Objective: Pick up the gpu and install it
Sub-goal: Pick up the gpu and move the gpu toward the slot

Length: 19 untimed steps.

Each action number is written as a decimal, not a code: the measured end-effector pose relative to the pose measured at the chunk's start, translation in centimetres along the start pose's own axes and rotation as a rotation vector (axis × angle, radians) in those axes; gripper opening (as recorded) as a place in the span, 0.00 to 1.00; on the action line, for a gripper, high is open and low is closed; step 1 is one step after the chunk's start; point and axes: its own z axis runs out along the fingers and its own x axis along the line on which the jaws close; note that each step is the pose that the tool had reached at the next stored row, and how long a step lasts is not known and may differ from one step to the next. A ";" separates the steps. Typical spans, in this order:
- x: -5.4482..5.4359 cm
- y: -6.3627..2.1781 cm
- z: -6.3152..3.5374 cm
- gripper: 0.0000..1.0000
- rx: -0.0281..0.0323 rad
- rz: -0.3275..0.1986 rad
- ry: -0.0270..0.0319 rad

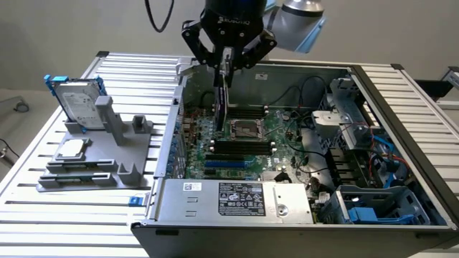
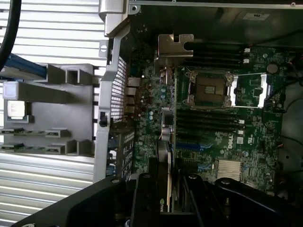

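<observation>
The hand [image 1: 228, 65] is closed on the gpu [image 1: 221, 102] and grips it by the upper edge, so the card hangs straight down under the fingers, thin side toward the exterior camera. The hand itself is above the open computer case [image 1: 287, 80], and the gpu below it reaches down inside the case, over the motherboard [image 1: 280, 145], near the wall of the case at the exterior view's left. I cannot tell whether its lower edge touches the board. In the wrist view the silver bracket [image 2: 174, 47] is at the end of the card far from the hand. The processor socket [image 1: 244, 128] lies just beside the hanging card. Outside the case, well apart from the hand, a grey holder [image 1: 107, 161] on the desk [image 1: 72, 215] carries a hard drive [image 1: 77, 105] and a processor chip [image 1: 73, 149].
</observation>
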 end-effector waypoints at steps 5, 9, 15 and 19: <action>-1.5 -0.16 0.74 0.26 -0.0005 0.008 -0.0006; -2.5 -0.27 1.31 0.26 -0.0005 0.017 -0.0014; -3.4 -0.25 1.87 0.26 0.0094 0.035 -0.0023; -4.0 0.01 2.41 0.26 0.0130 0.041 -0.0025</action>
